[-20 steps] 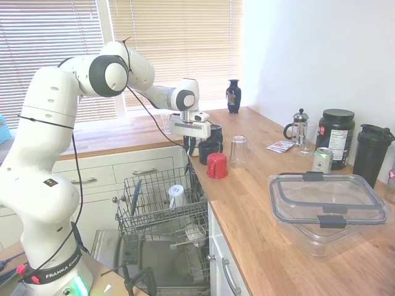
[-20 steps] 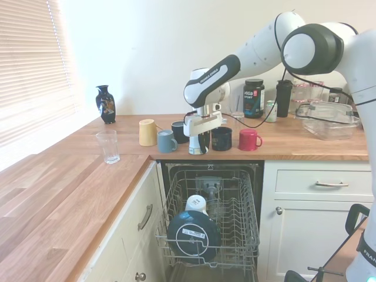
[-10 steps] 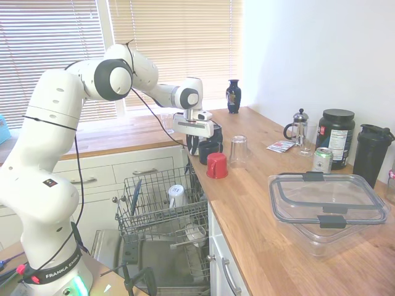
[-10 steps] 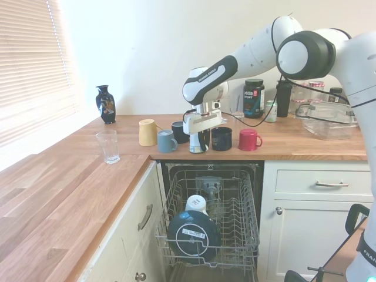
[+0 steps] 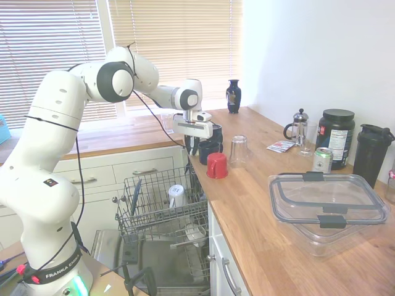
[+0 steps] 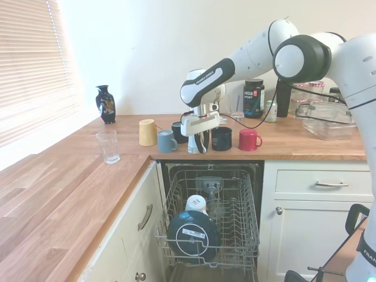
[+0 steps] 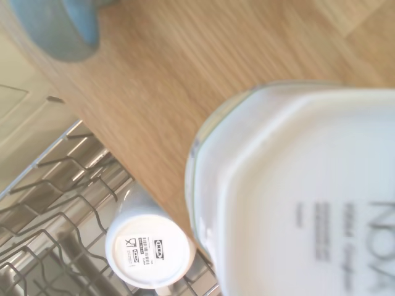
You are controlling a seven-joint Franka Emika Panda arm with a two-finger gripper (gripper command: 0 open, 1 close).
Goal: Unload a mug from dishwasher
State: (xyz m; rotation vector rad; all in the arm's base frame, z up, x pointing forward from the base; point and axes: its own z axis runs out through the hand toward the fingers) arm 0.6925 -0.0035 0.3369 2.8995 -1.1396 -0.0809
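Now | mug [image 6: 195, 143]: small, patterned white (upside down) | claw [image 6: 195, 141]: letting go of it | on countertop [image 6: 294, 147]

The small white ceramic mug [image 6: 194, 144] stood on the wooden bench [image 6: 88, 194] near its front edge, between the grey-blue mug [image 6: 165, 141] and the navy mug [image 6: 221, 138], directly above the open grey-racked dishwasher [image 6: 211, 223], under the claw [image 6: 196, 141].

Gripper [image 5: 192, 147] over counter edge [image 5: 247, 203] by navy mug; dishwasher [image 5: 162, 234] open.
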